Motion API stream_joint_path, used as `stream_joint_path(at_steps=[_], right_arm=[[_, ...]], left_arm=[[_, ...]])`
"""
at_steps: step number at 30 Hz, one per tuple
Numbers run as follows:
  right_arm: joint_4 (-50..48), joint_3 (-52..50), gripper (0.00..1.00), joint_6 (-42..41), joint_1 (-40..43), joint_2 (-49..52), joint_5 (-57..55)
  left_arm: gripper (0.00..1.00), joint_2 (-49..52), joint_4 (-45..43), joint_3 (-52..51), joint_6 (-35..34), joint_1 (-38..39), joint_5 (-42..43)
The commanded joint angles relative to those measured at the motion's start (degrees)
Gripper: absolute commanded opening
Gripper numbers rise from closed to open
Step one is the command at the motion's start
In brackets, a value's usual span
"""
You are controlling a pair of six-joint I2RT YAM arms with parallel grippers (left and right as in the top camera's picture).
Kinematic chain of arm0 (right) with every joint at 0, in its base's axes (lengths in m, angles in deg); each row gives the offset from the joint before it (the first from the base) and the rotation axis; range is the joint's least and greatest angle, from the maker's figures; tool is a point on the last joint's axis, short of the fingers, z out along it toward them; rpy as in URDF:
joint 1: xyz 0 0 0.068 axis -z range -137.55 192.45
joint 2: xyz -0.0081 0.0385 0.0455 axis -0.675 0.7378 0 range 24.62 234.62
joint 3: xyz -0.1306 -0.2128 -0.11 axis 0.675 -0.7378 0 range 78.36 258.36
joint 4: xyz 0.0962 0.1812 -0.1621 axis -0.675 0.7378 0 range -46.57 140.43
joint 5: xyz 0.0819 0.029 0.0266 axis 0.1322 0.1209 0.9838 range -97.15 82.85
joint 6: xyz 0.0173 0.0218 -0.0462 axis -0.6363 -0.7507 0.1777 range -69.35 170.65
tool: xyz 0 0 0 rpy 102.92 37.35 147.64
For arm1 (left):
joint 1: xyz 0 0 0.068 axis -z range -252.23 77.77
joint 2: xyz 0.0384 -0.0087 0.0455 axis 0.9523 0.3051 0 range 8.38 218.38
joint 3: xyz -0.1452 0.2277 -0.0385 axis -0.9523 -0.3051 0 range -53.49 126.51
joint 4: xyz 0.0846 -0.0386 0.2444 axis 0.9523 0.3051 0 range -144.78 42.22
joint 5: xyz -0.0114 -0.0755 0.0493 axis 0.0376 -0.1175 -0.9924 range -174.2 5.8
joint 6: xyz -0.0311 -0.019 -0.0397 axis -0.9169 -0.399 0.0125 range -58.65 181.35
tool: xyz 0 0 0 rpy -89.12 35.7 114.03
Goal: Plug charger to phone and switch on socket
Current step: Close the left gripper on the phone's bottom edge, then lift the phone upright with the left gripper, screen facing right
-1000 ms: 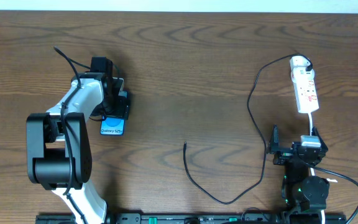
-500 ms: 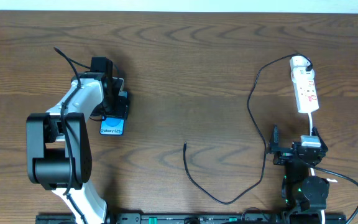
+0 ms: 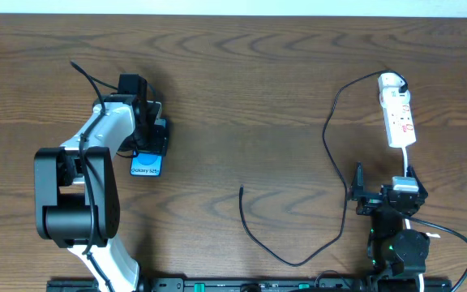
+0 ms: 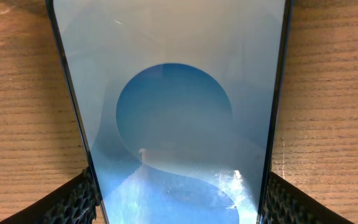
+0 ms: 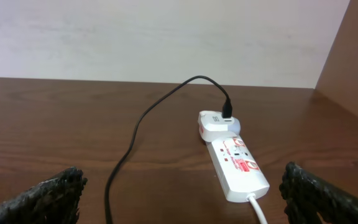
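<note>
The phone lies flat at the table's left, its blue screen filling the left wrist view. My left gripper straddles it, and both pads press against its long edges. The charger cable runs from a white adapter in the socket down to a loose tip at mid-table. My right gripper hangs open just short of the socket's near end, with nothing between its fingers.
The socket's white cord leads back toward my right arm's base. A pale wall stands behind the table's far edge. The left arm's body covers the front left of the table.
</note>
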Motion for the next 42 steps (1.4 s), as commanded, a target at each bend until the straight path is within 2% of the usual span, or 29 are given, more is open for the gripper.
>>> stream_joint_path(at_steps=[1,2,3,42], right_arm=[[0.17,-0.07,0.99,0.09,-0.48,-0.35,-0.02],[0.17,-0.07,0.99,0.09,-0.48,-0.35,-0.02],[0.17,-0.07,0.99,0.09,-0.48,-0.35,-0.02],[0.17,-0.09,0.99,0.09,-0.48,-0.35,-0.02]], left_arm=[[0.19,1.55,0.17,-0.85,0.39,0.17,-1.18],[0.08,1.55,0.17,-0.85,0.39,0.17,-1.18],[0.07,1.55,0.17,-0.85,0.39,0.17,-1.18],[0.07,-2.54,0.2,-0.26,0.35,0.17,-1.14]])
